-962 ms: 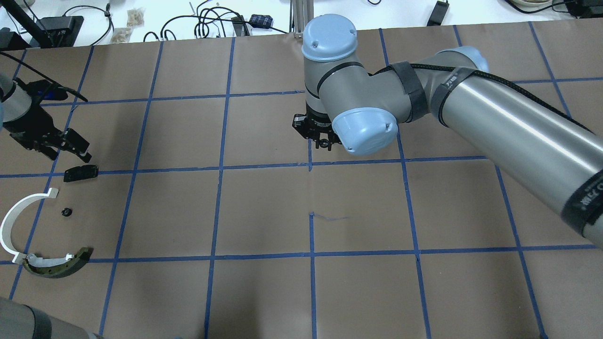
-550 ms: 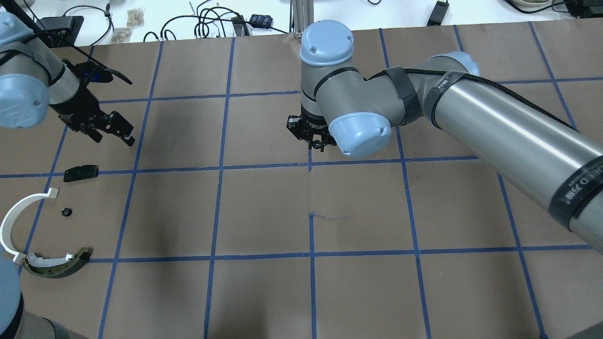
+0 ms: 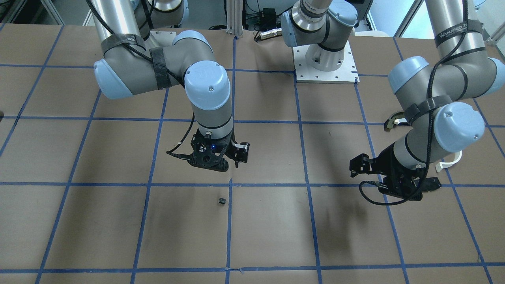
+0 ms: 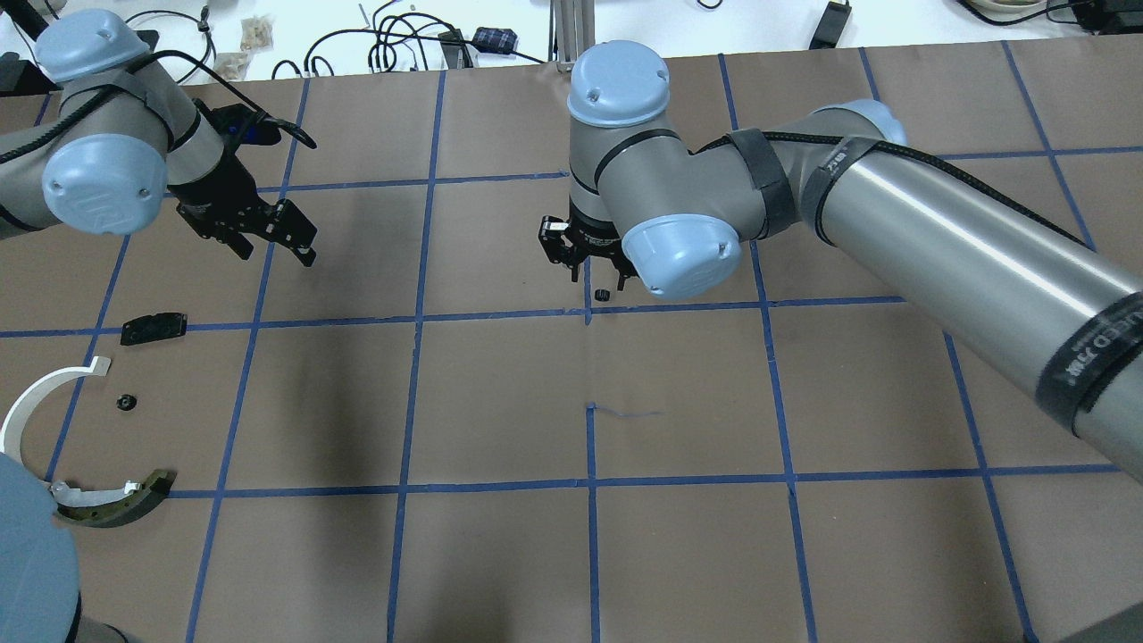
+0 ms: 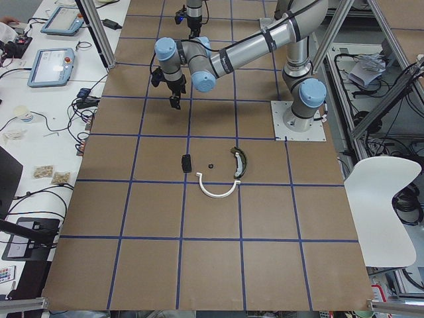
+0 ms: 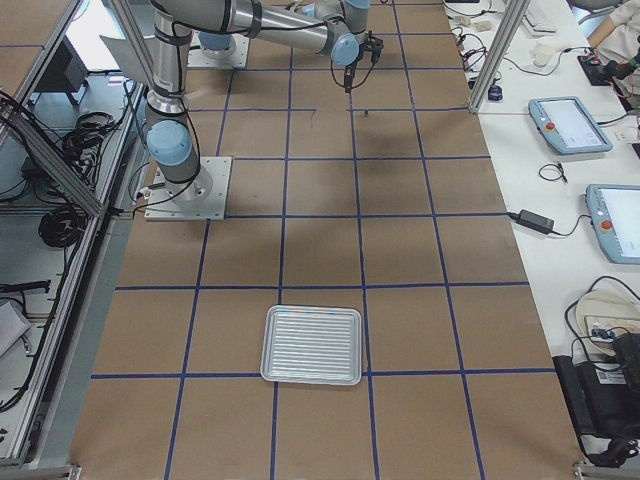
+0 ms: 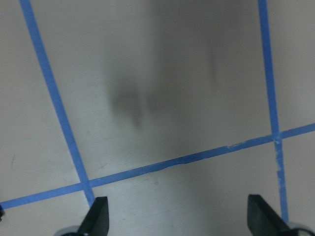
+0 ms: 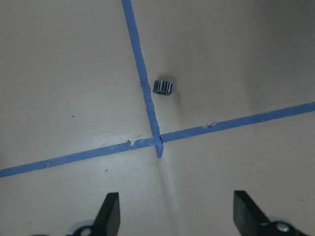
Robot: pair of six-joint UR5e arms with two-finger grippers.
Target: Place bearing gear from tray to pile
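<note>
The bearing gear, a small dark toothed cylinder, lies on the brown table near a crossing of blue tape lines. It also shows in the front view and the right wrist view. My right gripper hovers just above it, open and empty. The pile sits at the table's left end: a white half-ring, a dark curved piece, a flat black plate and a small black nut. My left gripper hangs open above bare table, beyond the pile. The tray is empty.
Cables and small boxes lie on the white bench past the table's far edge. The silver tray stands far off toward the table's right end, seen only in the exterior right view. Blue tape divides the brown table into squares.
My left arm has swung away from the pile, toward the far edge and the middle. The right gripper shifted slightly left, and the bearing gear now shows on the table beneath it.
</note>
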